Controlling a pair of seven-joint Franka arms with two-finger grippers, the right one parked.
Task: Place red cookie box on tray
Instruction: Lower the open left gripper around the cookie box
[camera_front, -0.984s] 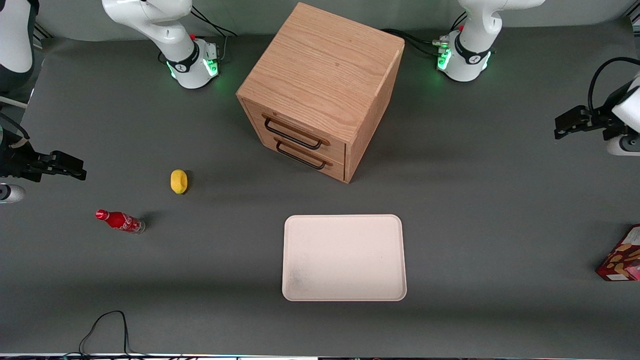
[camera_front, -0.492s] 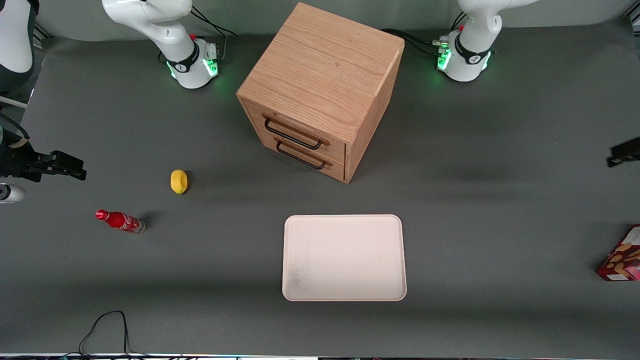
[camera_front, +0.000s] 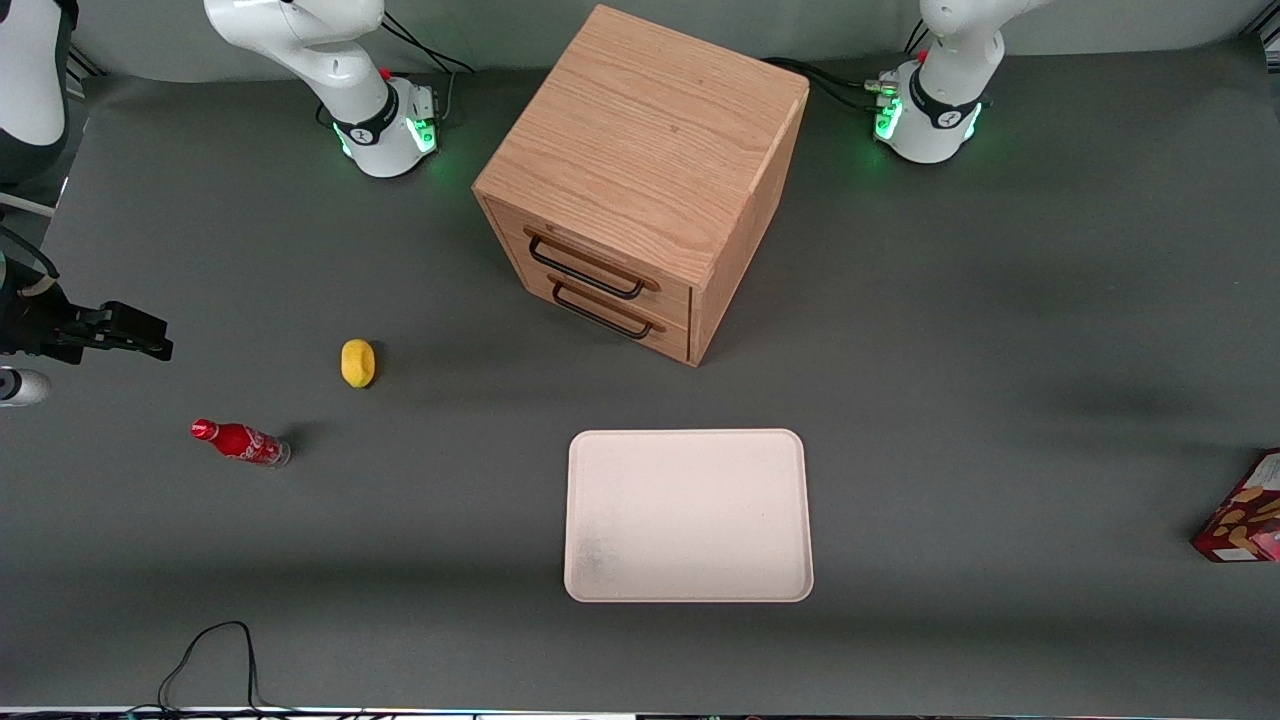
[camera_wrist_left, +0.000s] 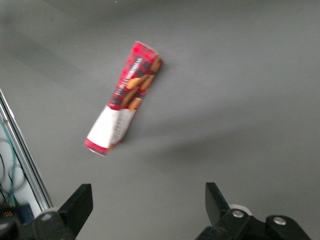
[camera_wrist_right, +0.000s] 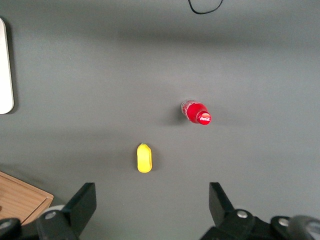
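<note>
One red cookie box lies flat on the gray worktop, alone at the working arm's end, well apart from the one tray. The gripper hangs above the box with its two fingers spread wide, holding nothing. From the tray, one wooden cabinet with two drawers stands at twelve o'clock. One yellow lemon and one red bottle lie toward the parked arm's end.

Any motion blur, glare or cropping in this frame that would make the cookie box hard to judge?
Left wrist view: the red cookie box is softly smeared, print unreadable, lying whole on the mat with the open gripper above it, apart. Front view: sharp, but the box is cropped at the frame edge, gripper out of frame; the tray is evenly lit, without glare.
</note>
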